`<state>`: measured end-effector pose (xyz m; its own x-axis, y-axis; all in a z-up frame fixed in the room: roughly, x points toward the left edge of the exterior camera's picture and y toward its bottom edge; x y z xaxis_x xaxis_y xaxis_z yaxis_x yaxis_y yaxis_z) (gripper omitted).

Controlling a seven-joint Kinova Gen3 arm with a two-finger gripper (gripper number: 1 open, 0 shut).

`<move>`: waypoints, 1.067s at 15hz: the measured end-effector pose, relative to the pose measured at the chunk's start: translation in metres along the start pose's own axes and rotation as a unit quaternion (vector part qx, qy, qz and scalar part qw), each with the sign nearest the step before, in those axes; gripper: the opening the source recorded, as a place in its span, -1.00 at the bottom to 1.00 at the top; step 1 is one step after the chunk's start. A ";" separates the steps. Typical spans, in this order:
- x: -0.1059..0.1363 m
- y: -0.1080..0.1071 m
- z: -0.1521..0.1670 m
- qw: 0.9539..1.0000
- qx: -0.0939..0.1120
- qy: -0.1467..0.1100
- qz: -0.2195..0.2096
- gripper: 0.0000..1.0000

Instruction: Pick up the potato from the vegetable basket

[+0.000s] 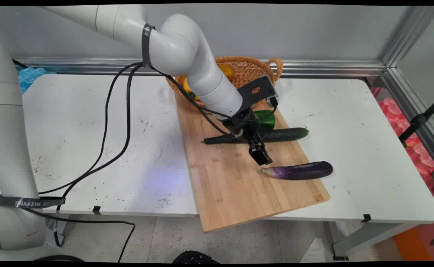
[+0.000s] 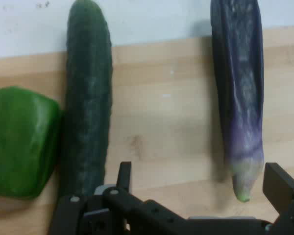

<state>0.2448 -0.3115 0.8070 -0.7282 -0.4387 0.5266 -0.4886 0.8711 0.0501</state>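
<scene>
My gripper (image 1: 261, 157) hangs low over the wooden cutting board (image 1: 231, 185), between a dark green cucumber (image 1: 283, 135) and a purple eggplant (image 1: 300, 171). It is open and holds nothing. In the hand view the gripper (image 2: 203, 183) has its fingers wide apart; the eggplant (image 2: 240, 98) has its pale stem tip just inside the right finger (image 2: 281, 188). The cucumber (image 2: 88, 98) runs past the left finger (image 2: 125, 175). A green pepper (image 2: 19, 142) lies beyond the cucumber, touching it.
A wicker basket (image 1: 250, 66) with a yellow vegetable (image 1: 227, 70) stands at the board's far end, partly behind the arm. The green pepper (image 1: 267, 119) sits between basket and cucumber. Black cables (image 1: 109, 111) hang over the table's left half. The board's near end overhangs the table edge.
</scene>
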 end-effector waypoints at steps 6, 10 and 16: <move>0.019 -0.004 -0.018 1.000 -0.003 0.017 -0.009 1.00; 0.031 -0.011 -0.035 1.000 -0.007 0.024 -0.007 1.00; 0.034 -0.037 -0.070 1.000 -0.007 0.017 0.008 1.00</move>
<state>0.2717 -0.3430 0.8824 -0.7189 -0.4179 0.5555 -0.4710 0.8805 0.0528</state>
